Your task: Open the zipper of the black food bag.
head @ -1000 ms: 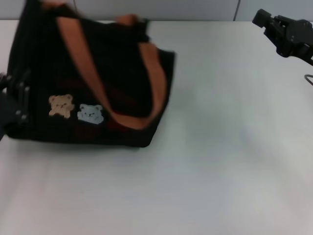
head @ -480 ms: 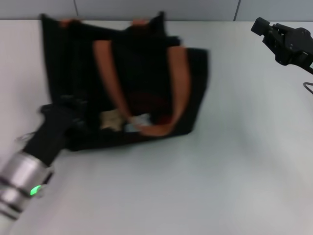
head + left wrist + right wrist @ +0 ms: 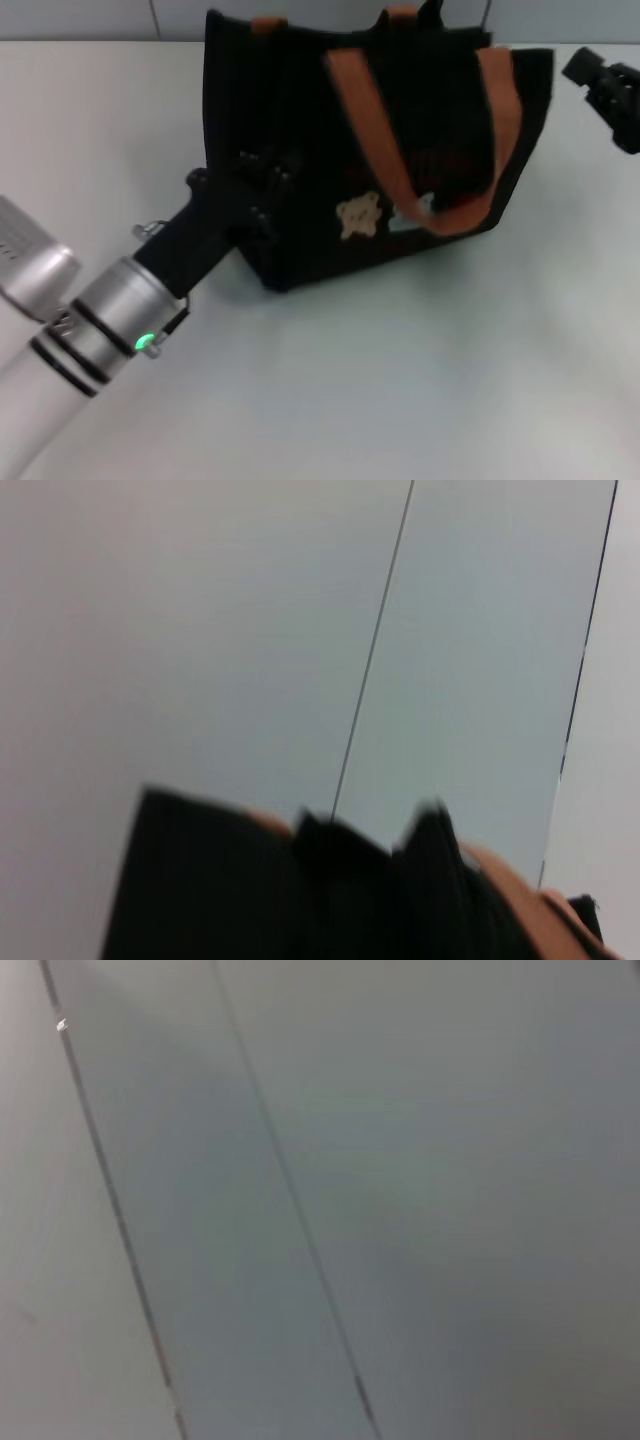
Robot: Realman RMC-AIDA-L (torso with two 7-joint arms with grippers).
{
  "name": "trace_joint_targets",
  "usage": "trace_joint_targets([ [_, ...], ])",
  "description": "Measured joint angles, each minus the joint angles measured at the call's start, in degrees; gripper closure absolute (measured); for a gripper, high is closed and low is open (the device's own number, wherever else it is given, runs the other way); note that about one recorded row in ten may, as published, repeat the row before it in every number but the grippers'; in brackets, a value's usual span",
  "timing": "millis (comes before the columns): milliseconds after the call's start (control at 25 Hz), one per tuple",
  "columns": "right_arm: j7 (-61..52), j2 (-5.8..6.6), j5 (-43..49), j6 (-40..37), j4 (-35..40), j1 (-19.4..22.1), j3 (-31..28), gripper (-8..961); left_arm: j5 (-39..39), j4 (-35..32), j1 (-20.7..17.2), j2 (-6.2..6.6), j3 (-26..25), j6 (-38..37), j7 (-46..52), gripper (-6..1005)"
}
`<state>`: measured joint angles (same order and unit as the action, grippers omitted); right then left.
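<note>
left arm reaches in from 8 o'clock, left gripper [image 3: 262, 190] mid-frame; right gripper [image 3: 606, 84] at 2 o'clock

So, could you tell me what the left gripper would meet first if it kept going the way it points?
Probably the black food bag: the left gripper is already at its near side panel, apparently touching it.

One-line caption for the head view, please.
Left gripper pressed against the side of the boxy black fabric food bag on the white table; right gripper hovers beside it.
</note>
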<state>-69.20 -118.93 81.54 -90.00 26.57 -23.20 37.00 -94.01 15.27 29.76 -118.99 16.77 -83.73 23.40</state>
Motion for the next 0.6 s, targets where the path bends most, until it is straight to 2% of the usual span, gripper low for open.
trace_joint_targets([
  [40, 0.1, -0.03, 0.1, -0.3, 0.0, 0.2, -0.2, 949, -0.9, -1.7, -0.9, 0.15, 0.1, -1.8, 1.0, 912],
  [80, 0.2, -0.01, 0.7, -1.2, 0.0, 0.6, 0.3, 949, -3.5, -7.6, -3.6, 0.32, 0.4, -6.6, 5.5, 906],
  [120, 0.2, -0.01, 0.7, -1.2, 0.0, 0.6, 0.3, 949, -3.5, -7.6, -3.6, 0.32, 0.4, -6.6, 5.5, 900],
  [200, 0.8, 0.14, 2.4, -3.1, 0.0, 0.9, 0.9, 917, -6.6, -14.5, -5.9, 0.38, 0.5, -11.2, 12.5, 889],
  [280, 3.2, 0.49, 8.2, -8.2, 0.6, 1.2, 1.1, 853, -12.3, -25.0, -8.6, 0.73, 0.7, -17.7, 20.5, 702],
  [320, 3.2, 0.49, 8.2, -8.2, 0.6, 1.2, 1.1, 821, -12.3, -25.0, -8.6, 0.73, 0.7, -17.7, 20.5, 661],
  [360, 4.2, 0.62, 10.8, -10.2, 1.0, 1.1, 1.2, 789, -14.3, -27.8, -9.2, 1.02, 1.1, -19.8, 21.7, 620],
  [440, 6.9, 0.95, 18.0, -14.8, 1.8, 0.6, 1.2, 710, -18.9, -33.4, -10.0, 1.69, 2.9, -24.1, 23.5, 539],
  [480, 9.2, 1.17, 24.5, -17.8, 2.1, -0.4, 1.1, 662, -21.0, -35.4, -10.3, 2.06, 4.3, -25.8, 24.1, 498],
  [600, 10.0, 1.13, 28.7, -19.0, 2.0, -1.6, 1.1, 520, -23.6, -37.6, -10.5, 3.0, 7.4, -27.7, 24.6, 362],
])
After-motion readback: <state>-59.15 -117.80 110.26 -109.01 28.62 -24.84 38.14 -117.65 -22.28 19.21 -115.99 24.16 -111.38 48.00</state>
